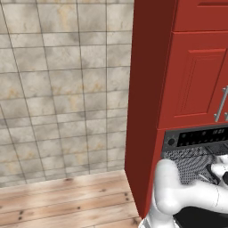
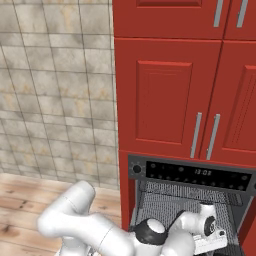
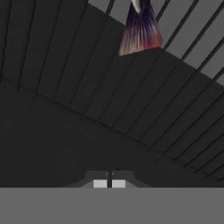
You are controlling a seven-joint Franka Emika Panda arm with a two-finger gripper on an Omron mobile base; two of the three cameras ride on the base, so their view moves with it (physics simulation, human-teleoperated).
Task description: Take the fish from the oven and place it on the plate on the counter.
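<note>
The oven (image 2: 195,176) stands open under red cabinets, and my arm reaches into its cavity (image 1: 196,164). In the hand view the fish (image 3: 139,33) shows as a fanned purple-reddish tail with a bit of silvery body, lying on the wire rack (image 3: 188,83) at the top of the picture. My gripper (image 3: 109,183) is shut, its two tips pressed together with nothing between them. It sits well short of the fish, over the dark oven floor. The plate and the counter are out of view.
Red cabinet doors (image 2: 165,95) with silver handles rise above the oven's dark control panel (image 2: 200,175). A red side panel (image 1: 147,111) borders the oven on the left. A tiled wall (image 1: 58,89) and wooden floor (image 1: 62,200) lie further left.
</note>
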